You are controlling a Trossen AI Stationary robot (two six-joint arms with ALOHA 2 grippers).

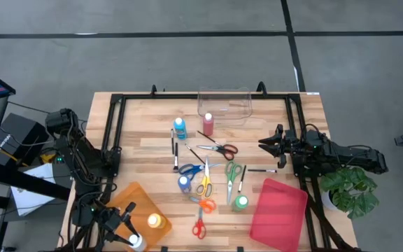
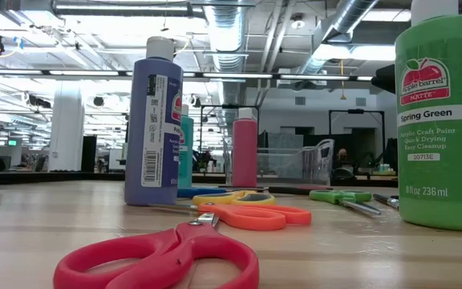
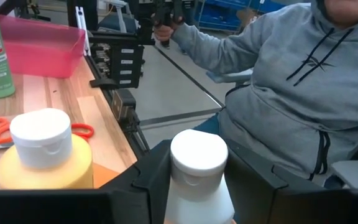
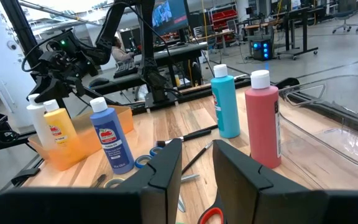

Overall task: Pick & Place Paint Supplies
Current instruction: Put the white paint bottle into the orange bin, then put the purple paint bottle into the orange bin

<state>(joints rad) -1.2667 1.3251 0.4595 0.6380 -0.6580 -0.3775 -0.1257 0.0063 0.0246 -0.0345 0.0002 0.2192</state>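
White is the colour of the bottle [image 3: 197, 180] your left gripper [image 1: 128, 234] has between its fingers, at the near left corner of the table [image 1: 145, 115]. The bottle stands up straight, cap on top. The dark fingers [image 3: 138, 183] sit close on both sides of it, but you cannot see whether they press on it. Their lower parts are cut off at the edge of the wrist view. It stands in the orange tray [image 1: 135, 199], just beside the yellow bottle [image 1: 157, 221], which also stands up.

Your right gripper [image 1: 266, 145] waits over the right side of the table. Its fingers [image 4: 163, 165] are a little apart and hold nothing.

In the middle of the table, the light blue bottle [image 1: 180, 127], the red bottle [image 1: 208, 124], the dark blue bottle [image 1: 184, 183] and the green bottle [image 1: 241, 202] all stand up. The scissors lie flat: the red ones [image 1: 199, 228] and the green ones [image 1: 232, 173] run front to back, and the dark red ones [image 1: 219, 148] lie slanted. Thin dark brushes [image 1: 175, 148] lie near them.

A clear bin [image 1: 224, 104] is at the far edge and a pink tray [image 1: 279, 213] at the near right. A person in a grey hoodie [image 3: 291, 81] sits past the table edge.
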